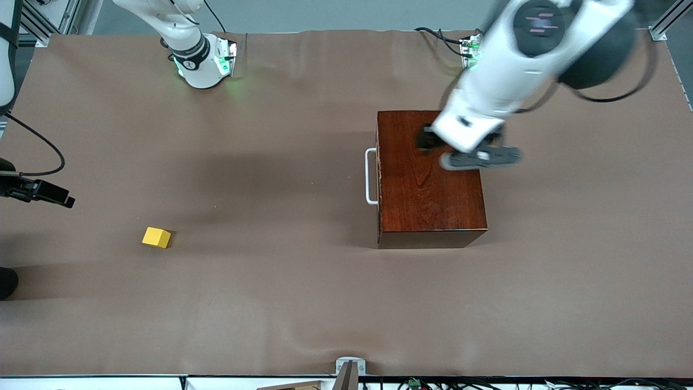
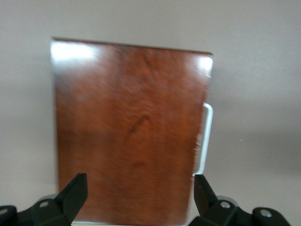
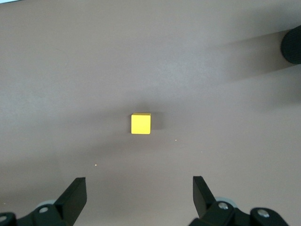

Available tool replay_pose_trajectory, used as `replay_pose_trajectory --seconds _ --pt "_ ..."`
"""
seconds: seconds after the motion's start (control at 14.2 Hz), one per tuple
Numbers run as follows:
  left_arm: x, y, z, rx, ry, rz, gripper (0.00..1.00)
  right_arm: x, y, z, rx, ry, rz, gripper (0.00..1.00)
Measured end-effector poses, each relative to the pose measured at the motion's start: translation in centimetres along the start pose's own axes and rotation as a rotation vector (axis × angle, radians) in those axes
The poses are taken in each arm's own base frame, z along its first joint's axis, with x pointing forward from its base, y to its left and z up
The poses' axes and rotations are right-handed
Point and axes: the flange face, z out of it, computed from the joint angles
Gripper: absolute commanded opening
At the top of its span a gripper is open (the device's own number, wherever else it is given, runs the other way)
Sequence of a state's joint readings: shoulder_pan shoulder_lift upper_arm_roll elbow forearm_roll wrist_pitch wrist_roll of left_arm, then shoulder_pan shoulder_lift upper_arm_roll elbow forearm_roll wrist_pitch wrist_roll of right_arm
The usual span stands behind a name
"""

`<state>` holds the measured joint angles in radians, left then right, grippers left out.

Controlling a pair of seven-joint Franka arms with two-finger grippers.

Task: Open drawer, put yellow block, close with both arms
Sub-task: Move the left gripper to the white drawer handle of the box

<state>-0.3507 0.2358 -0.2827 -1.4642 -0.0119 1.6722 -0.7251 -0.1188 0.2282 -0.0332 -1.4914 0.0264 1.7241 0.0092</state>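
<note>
The dark red-brown box (image 1: pixel 427 189) stands toward the left arm's end of the table. Its drawer is shut, and the white bar handle (image 1: pixel 371 176) faces the right arm's end. My left gripper (image 1: pixel 429 138) hovers open and empty over the box top. The left wrist view shows the box top (image 2: pixel 131 127) and handle (image 2: pixel 207 136) past that gripper (image 2: pixel 139 194). The yellow block (image 1: pixel 156 237) lies on the table toward the right arm's end. My right gripper (image 1: pixel 57 196) is up in the air beside it. The right wrist view shows that gripper (image 3: pixel 139 194) open and empty, apart from the block (image 3: pixel 140 123).
A dark round object (image 1: pixel 6 283) sits at the table's edge at the right arm's end and also shows in the right wrist view (image 3: pixel 292 44). A small metal bracket (image 1: pixel 350 368) is at the table edge nearest the front camera. Brown table surface (image 1: pixel 260 179) lies between block and box.
</note>
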Motion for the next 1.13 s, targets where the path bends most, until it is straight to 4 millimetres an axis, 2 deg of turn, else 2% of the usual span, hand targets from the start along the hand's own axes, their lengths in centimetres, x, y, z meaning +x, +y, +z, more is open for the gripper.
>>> replay_pose_trajectory --seconds 0.28,0.42,0.56,0.7,0.99,1.13 --pt "-4.2 7.2 2.9 0.060 0.049 0.073 1.00 0.0 0.1 -0.1 0.002 0.002 0.001 1.00" --pt "-6.7 10.7 5.2 0.102 0.080 0.146 1.00 0.0 0.0 -0.1 0.002 0.002 0.001 1.00" --pt "-8.6 13.3 7.8 0.120 0.081 0.199 1.00 0.1 0.0 0.1 0.002 0.001 0.001 1.00" --pt "-8.8 14.5 10.4 0.124 0.069 0.219 1.00 0.5 0.0 0.9 0.001 -0.001 0.002 1.00" --pt "-7.9 15.9 15.1 0.126 0.073 0.189 1.00 2.3 0.0 5.2 0.000 -0.023 0.002 1.00" --pt "-7.5 16.3 16.9 0.135 0.088 0.184 1.00 2.7 -0.1 6.6 0.001 -0.035 0.000 1.00"
